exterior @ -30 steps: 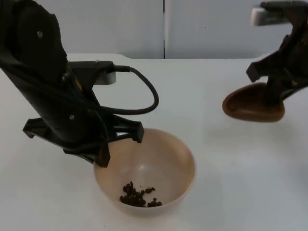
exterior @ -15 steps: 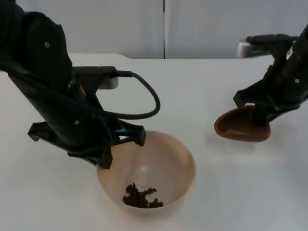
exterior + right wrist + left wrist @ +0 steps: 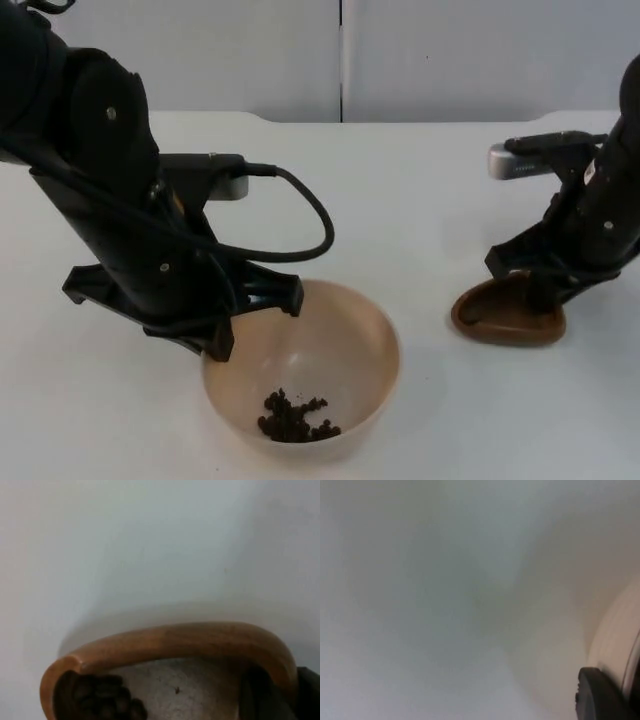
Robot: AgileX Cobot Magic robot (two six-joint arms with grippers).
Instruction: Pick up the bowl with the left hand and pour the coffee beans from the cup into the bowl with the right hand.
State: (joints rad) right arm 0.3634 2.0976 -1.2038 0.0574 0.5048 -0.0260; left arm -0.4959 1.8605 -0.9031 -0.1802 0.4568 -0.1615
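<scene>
Nearest, the bowl point(image 3: 301, 372) sits on the white worktop point(image 3: 420, 200) with beans point(image 3: 295, 417) at its bottom. The left claw point(image 3: 222, 335) pinches its far-left rim. Farther right, the right claw point(image 3: 535, 290) grips the brown cup point(image 3: 507, 319), tilted low over the worktop, some beans inside point(image 3: 97, 700).

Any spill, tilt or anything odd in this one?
No beans lie on the table. One oddity: the brown cup, held by the right gripper, still has coffee beans inside, though a pile already lies in the bowl gripped by the left gripper.
</scene>
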